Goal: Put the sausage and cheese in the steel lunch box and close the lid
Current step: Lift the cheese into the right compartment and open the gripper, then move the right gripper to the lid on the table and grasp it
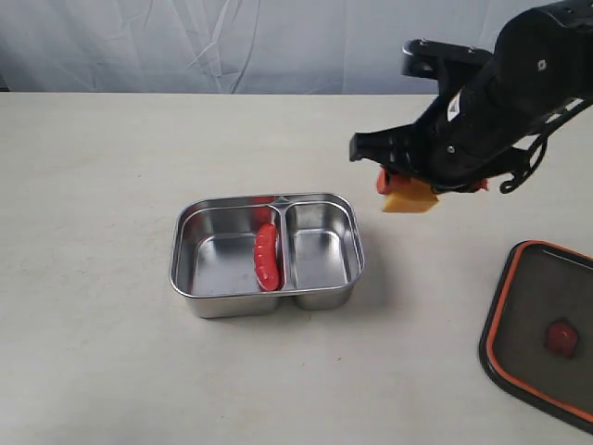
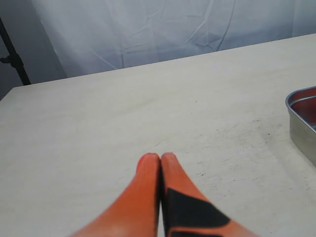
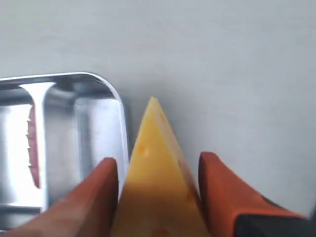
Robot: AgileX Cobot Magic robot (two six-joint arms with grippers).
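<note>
The steel lunch box (image 1: 185, 243) stands open in the middle of the table. The red sausage (image 1: 267, 257) lies in its large compartment, against the divider. My right gripper (image 1: 405, 182) hangs above the table to the right of the box, shut on the yellow cheese (image 1: 409, 198). In the right wrist view the cheese (image 3: 155, 168) sits wedged in my right gripper (image 3: 158, 159), with the box corner (image 3: 106, 86) just beside its tip. The dark lid (image 1: 542, 329) with its orange rim lies flat at the right front. My left gripper (image 2: 160, 157) is shut and empty over bare table.
A pale cloth backdrop (image 1: 232, 42) hangs behind the table's far edge. In the left wrist view a corner of the lunch box (image 2: 302, 121) shows at one side, well away from that gripper. A dark stand (image 2: 12, 57) rises beyond the table.
</note>
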